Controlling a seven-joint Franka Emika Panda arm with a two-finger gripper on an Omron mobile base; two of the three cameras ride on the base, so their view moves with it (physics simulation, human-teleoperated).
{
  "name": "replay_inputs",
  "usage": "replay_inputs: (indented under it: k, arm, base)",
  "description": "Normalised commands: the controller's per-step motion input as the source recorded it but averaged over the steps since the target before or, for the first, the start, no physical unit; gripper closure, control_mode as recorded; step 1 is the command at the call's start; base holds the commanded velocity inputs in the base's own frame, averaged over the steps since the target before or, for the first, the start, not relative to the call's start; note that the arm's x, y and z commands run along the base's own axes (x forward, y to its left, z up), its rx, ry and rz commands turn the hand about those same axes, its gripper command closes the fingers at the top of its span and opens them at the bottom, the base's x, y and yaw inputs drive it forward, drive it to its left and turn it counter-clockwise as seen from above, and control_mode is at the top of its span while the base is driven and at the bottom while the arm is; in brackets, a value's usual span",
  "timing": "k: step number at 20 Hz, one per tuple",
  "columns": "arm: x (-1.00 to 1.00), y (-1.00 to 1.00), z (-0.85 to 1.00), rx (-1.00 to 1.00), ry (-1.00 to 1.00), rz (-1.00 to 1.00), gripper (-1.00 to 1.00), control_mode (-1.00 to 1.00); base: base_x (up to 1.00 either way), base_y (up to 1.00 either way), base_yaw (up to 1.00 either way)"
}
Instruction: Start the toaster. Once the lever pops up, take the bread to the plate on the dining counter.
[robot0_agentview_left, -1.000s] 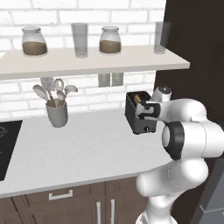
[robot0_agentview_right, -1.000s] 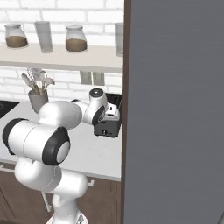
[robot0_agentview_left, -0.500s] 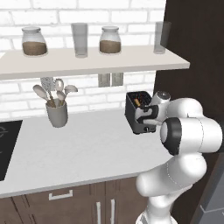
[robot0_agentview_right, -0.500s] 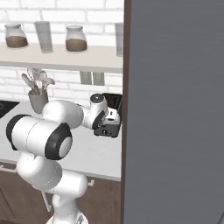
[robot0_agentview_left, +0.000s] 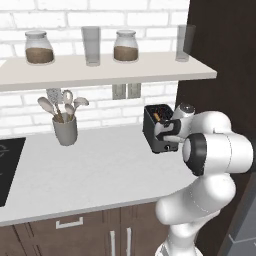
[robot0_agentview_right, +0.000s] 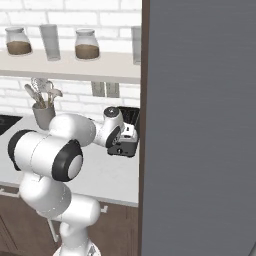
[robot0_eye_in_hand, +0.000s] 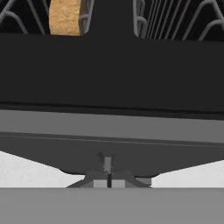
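- At the far right end of the white worktop (robot0_agentview_left: 100, 175), against the brick wall: the toaster (robot0_agentview_left: 156, 122), a black box with open top slots, stood beside the dark tall cabinet (robot0_agentview_left: 225, 55). Judged placed there for the wall outlet (robot0_agentview_left: 126, 91) just above and to its left.
- In the toaster's left slot, as the hand view had it: the bread (robot0_eye_in_hand: 65, 16), a tan slice held upright between the wire guides, its top edge showing. Judged seated for toasting and not yet ready for lifting.
- Against the toaster's near face: the gripper (robot0_agentview_left: 172, 134), carried on the bent white arm (robot0_agentview_left: 215, 155). It was pushed in low at the front, which fits a press on the lever to start the cycle; the lever itself could not be made out.
- Pincer state: in the hand view the two dark tips met at the bottom centre with a thin line between them, so the fingers read as pressed together with nothing pinched.
- Further left on the worktop, well apart from the toaster: a grey utensil cup (robot0_agentview_left: 65, 131) of spoons; no part in the task.
- On the shelf (robot0_agentview_left: 100, 72) above: two jars (robot0_agentview_left: 38, 47) and glasses (robot0_agentview_left: 90, 45), untouched.
- Left edge of the worktop: a black hob (robot0_agentview_left: 7, 167).
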Motion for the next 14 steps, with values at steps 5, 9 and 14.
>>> replay_inputs:
  k: [5,9,14]
  arm:
    - [-0.13,0.00,0.24,0.00,0.00,0.00,1.00,-1.00]
    - [-0.25,0.00,0.53,0.00,-0.01,0.00,1.00,-1.00]
    - [-0.20,0.03,0.68,-0.03,0.00,0.00,1.00,-1.00]
  base:
    - [0.00,0.00,0.00]
    - [0.00,0.00,0.00]
    - [0.00,0.00,0.00]
